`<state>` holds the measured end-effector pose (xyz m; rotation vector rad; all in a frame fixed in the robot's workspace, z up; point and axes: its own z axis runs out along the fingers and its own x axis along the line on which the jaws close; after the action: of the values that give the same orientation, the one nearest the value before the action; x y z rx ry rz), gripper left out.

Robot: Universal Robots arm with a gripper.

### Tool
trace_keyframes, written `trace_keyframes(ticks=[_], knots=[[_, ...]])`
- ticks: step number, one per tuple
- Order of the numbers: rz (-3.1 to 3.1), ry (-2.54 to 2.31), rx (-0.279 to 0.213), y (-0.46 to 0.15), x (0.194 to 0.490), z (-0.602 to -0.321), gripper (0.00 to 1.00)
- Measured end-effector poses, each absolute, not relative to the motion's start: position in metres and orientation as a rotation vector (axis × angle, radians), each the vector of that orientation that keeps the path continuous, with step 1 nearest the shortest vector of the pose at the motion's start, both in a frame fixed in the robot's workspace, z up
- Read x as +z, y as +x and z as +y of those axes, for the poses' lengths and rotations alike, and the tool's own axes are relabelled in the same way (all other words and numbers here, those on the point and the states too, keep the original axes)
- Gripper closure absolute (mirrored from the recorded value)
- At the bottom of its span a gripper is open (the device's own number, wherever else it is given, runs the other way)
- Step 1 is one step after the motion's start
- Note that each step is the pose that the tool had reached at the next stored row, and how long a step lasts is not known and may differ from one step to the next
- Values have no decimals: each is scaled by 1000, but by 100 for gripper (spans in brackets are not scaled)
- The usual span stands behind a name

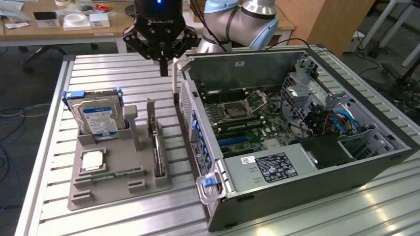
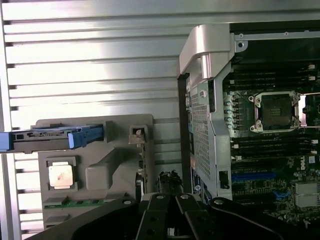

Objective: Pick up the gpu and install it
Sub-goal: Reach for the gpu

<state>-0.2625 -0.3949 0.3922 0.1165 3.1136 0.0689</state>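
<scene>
Gripper [image 1: 163,72] hangs over slatted table [image 1: 105,69], fingers pressed together, holding nothing, near corner of open computer case [image 1: 315,167]. Gpu [image 1: 156,147] stands on edge in grey holder tray [image 1: 98,196], beside case. Top edge is exposed, likely so it can be pinched from above. Hard drive [image 1: 98,115] is upright in neighbouring cradle. Case lies on its side, motherboard [image 1: 253,123] facing up, likely for card insertion from above.

Dark gpu [image 1: 158,152], grey tray [image 1: 108,191]
</scene>
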Motion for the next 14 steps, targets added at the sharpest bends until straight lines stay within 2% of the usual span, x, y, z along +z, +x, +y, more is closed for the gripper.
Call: trace_keyframes(ticks=[14], knots=[[3114,117,69,-274,392,-395,89]])
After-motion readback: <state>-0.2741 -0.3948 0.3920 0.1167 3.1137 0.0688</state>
